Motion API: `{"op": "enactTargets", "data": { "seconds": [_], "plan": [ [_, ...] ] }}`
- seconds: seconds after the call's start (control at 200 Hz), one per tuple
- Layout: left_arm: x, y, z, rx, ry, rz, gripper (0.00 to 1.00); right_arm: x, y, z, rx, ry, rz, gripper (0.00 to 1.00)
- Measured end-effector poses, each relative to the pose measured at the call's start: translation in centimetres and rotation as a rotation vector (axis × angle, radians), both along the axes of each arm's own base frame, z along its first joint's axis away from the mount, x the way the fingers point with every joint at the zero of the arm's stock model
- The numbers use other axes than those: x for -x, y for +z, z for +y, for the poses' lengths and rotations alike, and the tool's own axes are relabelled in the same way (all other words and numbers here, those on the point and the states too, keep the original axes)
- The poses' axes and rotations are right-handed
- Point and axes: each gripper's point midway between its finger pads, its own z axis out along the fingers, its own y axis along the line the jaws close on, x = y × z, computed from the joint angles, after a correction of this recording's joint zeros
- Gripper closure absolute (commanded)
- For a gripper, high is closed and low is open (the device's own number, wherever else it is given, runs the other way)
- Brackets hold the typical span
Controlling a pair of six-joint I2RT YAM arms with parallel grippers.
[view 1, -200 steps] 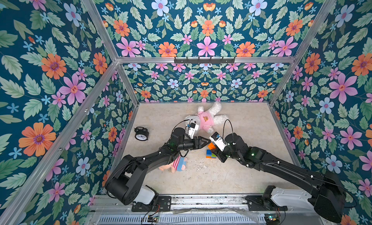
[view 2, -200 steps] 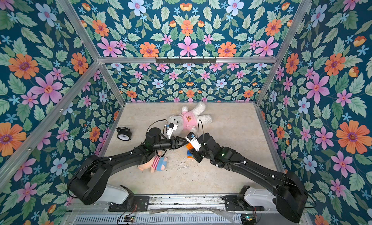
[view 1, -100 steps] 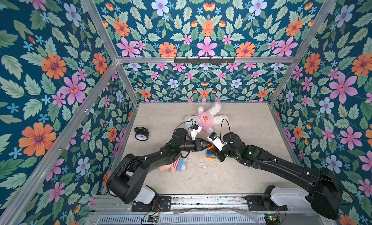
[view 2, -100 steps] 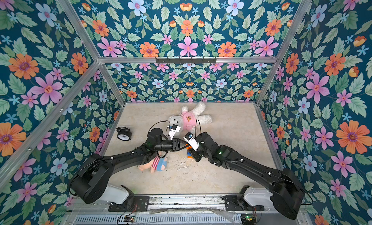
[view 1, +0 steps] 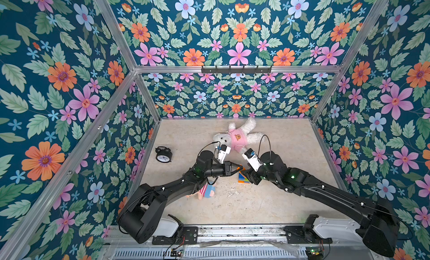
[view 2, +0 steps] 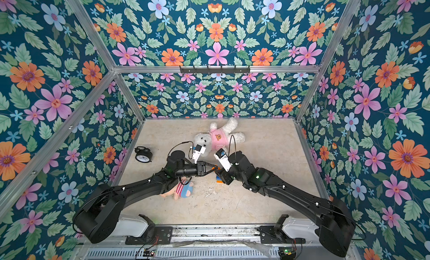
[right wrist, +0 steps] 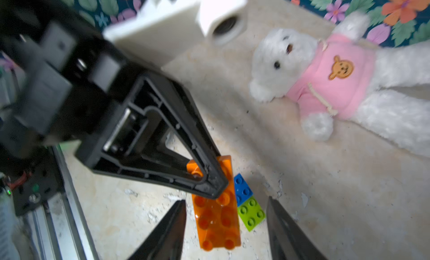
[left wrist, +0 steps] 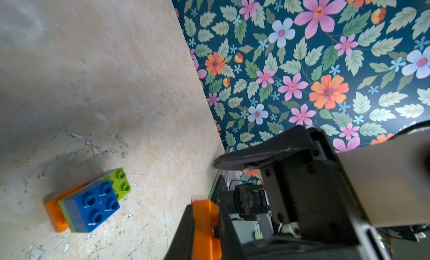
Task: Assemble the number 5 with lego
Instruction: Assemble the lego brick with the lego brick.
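Beige marbled tabletop [view 1: 232, 200], floral-papered walls [view 1: 69, 84]. L gripper [view 1: 238, 168], arm extended to centre, clamps long orange studded brick [right wrist: 216, 221]; R gripper [right wrist: 226, 199] jaws apart.

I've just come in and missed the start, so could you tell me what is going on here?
A lego build is under way. The left gripper is shut on one end of a long orange brick, held above the table. The right gripper is open, its fingers either side of that brick. Below sits a partial stack: orange, lime green, blue on top. A teddy bear and alarm clock lie aside.
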Motion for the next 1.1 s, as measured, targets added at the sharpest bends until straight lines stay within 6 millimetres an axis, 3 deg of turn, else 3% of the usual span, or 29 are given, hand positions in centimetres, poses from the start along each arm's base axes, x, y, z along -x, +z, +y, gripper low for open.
{"op": "enactTargets", "data": {
  "seconds": [0.1, 0.195, 0.29, 0.445, 0.58, 0.635, 0.695, 0.805, 0.995, 1.1],
  "plan": [
    [-0.4, 0.5, 0.9, 0.037, 0.077, -0.009, 1.0, -2.2, 1.7, -2.5, -0.194, -0.155, 0.09, 0.37],
    [-1.0, 0.8, 1.6, 0.082, 0.154, 0.004, 1.0, -3.6, 1.4, -4.6, -0.388, -0.272, 0.236, 0.36],
    [-1.7, 1.2, 2.4, 0.146, 0.229, 0.041, 1.0, -2.7, 0.9, -4.0, -0.527, -0.262, 0.393, 0.36],
    [-2.4, 2.2, 2.9, 0.229, 0.295, 0.086, 1.0, -1.8, 3.0, -2.9, -0.658, -0.228, 0.481, 0.32],
    [-2.8, 3.0, 2.9, 0.247, 0.316, 0.115, 1.0, 0.0, 6.0, -0.5, -0.527, -0.12, 0.252, 0.33],
    [-2.9, 3.2, 2.9, 0.244, 0.32, 0.118, 1.0, 0.7, 5.5, 0.1, -0.417, -0.065, 0.129, 0.33],
    [-3.0, 3.3, 2.9, 0.238, 0.328, 0.124, 1.0, 1.0, 3.7, 0.1, -0.257, -0.01, 0.007, 0.33],
    [-2.8, 3.3, 2.9, 0.224, 0.331, 0.138, 1.0, -0.2, 1.0, -1.0, 0.012, 0.03, -0.16, 0.35],
    [-2.1, 2.8, 2.8, 0.204, 0.326, 0.161, 1.0, -1.4, 3.3, -0.5, 0.212, 0.169, -0.386, 0.35],
    [-1.9, 2.3, 2.7, 0.197, 0.324, 0.184, 1.0, -1.3, 3.1, 0.5, 0.279, 0.27, -0.413, 0.36]
  ]
}}
